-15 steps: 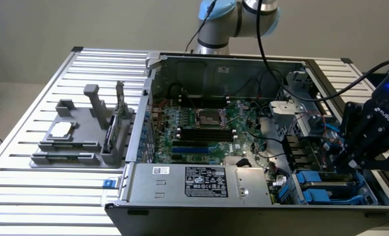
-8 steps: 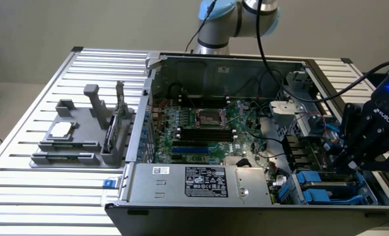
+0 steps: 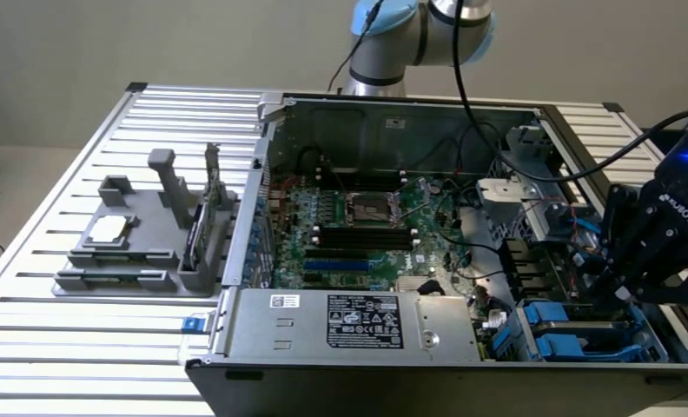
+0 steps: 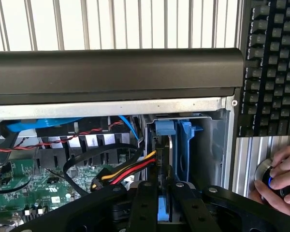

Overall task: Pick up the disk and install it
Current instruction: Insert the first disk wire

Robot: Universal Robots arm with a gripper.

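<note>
You had the pincer down inside the open computer case, at the drive bay in the corner by the big grey power supply. Its black fingers were closed on the disk, whose blue carrier frame showed between them. The disk stood on edge, its long axis running down into the bay, beside a blue-framed slot. A hand rested on a mouse on the desk.
</note>
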